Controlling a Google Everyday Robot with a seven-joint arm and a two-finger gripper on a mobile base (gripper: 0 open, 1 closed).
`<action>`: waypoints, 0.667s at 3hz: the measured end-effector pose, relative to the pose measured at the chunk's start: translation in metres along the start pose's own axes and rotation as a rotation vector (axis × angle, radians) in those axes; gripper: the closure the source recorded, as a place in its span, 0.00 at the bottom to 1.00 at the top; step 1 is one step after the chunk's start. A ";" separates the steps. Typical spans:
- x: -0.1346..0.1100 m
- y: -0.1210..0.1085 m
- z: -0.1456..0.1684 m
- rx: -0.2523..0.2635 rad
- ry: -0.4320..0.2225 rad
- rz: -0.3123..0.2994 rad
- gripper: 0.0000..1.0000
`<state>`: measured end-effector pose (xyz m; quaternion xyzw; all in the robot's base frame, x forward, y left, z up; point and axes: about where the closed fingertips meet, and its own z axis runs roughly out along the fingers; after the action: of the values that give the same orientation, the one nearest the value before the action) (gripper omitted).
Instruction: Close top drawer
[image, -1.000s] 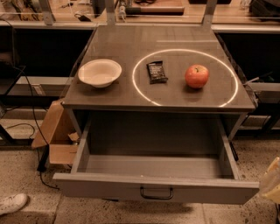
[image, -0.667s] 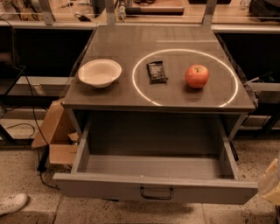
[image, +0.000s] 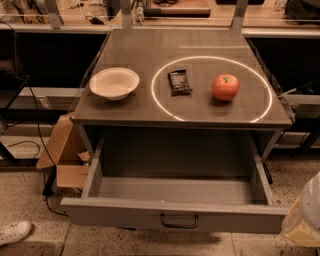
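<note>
The top drawer is pulled far out from under the grey table top. It is wide, deep and grey, and its inside looks empty. Its flat front panel faces me and has a small dark loop handle at its centre. My gripper shows as a pale white and yellowish shape at the lower right edge of the camera view. It sits just off the right end of the drawer's front panel and is partly cut off by the frame.
On the table top are a white bowl, a dark snack bar and a red apple, the last two inside a lit ring. A cardboard box and cables lie on the floor at left, and a shoe at lower left.
</note>
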<state>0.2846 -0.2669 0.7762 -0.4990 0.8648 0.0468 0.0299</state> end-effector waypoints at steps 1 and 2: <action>-0.016 0.005 0.025 -0.027 -0.012 0.013 1.00; -0.045 0.016 0.079 -0.072 -0.037 0.043 1.00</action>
<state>0.2932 -0.2117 0.7026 -0.4803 0.8723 0.0878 0.0268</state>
